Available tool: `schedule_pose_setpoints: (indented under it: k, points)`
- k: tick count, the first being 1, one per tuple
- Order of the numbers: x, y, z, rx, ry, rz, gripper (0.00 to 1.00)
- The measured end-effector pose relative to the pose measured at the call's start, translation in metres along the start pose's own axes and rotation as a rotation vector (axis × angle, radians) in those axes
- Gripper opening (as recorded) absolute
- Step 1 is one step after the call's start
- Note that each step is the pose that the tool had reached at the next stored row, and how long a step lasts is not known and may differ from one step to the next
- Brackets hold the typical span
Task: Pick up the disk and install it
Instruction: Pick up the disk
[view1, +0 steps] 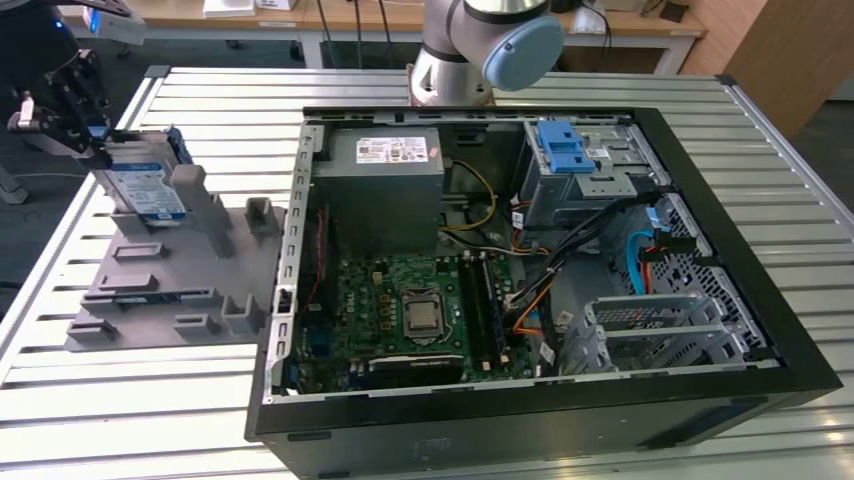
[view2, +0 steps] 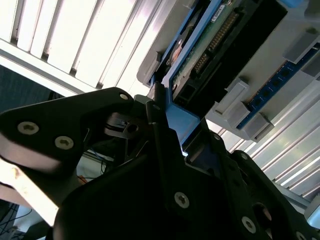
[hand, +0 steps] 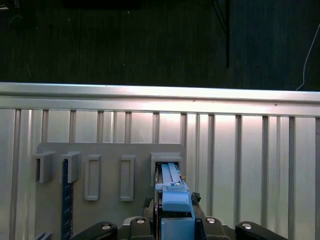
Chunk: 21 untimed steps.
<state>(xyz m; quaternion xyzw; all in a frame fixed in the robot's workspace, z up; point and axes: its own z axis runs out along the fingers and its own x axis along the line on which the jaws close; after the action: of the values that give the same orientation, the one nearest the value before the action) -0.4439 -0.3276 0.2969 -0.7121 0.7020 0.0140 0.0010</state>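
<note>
The disk (view1: 144, 186) stands on edge at a slot of the grey holder (view1: 187, 290), at the exterior view's left. It is well apart from the open computer case (view1: 787, 330) on the worktop (view1: 120, 410). The pincer (view1: 96, 148) is clamped on its blue rail (hand: 172, 197). With so slim a hold on 1 edge, the disk could pivot or snag on the slot walls.

Can't read the label on the disk (view1: 144, 185) in the exterior view, way too small. Can't see the whole tool (view1: 96, 148) either, chopped by the exterior view's left edge. Can't make out the disk's lower end behind the grey holder (view1: 174, 290) posts
</note>
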Motion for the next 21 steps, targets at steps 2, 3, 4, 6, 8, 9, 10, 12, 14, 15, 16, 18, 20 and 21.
schedule_pose_setpoints:
  k: [2,3,4,6,8,9,10,12,14,15,16,18,20,21]
  points:
    - [0.0,0.0,-0.0017,0.0,0.0,0.0,0.36]
    - [-0.0001,0.0001,-0.0024,0.0,0.0,0.0,0.36]
    - [-0.0001,0.0001,-0.0031,0.0001,0.0,0.0,0.36]
    - [-0.0001,0.0001,-0.0046,0.0001,0.0,0.0,0.36]
    - [-0.0001,0.0001,-0.0063,0.0,0.0,0.0,0.36]
    - [-0.0002,0.0001,-0.007,0.0,0.0,0.0,0.36]
    - [-0.0002,0.0001,-0.0077,0.0,0.0,0.0,0.36]
    - [-0.0002,0.0002,-0.0091,0.0,0.0,0.0,0.36]
    - [-0.0002,0.0002,-0.0102,0.0002,-0.0001,0.0,0.36]
    - [-0.0002,0.0002,-0.0108,0.0001,0.0,0.0,0.36]
    - [-0.0003,0.0002,-0.0114,0.0,0.0,0.0,0.36]
    - [-0.0003,0.0002,-0.0125,0.0,0.0,0.0,0.36]
    - [-0.0003,0.0003,-0.0135,0.0001,0.0,0.0,0.36]
    - [-0.0003,0.0002,-0.014,0.0002,-0.0001,0.0,0.36]
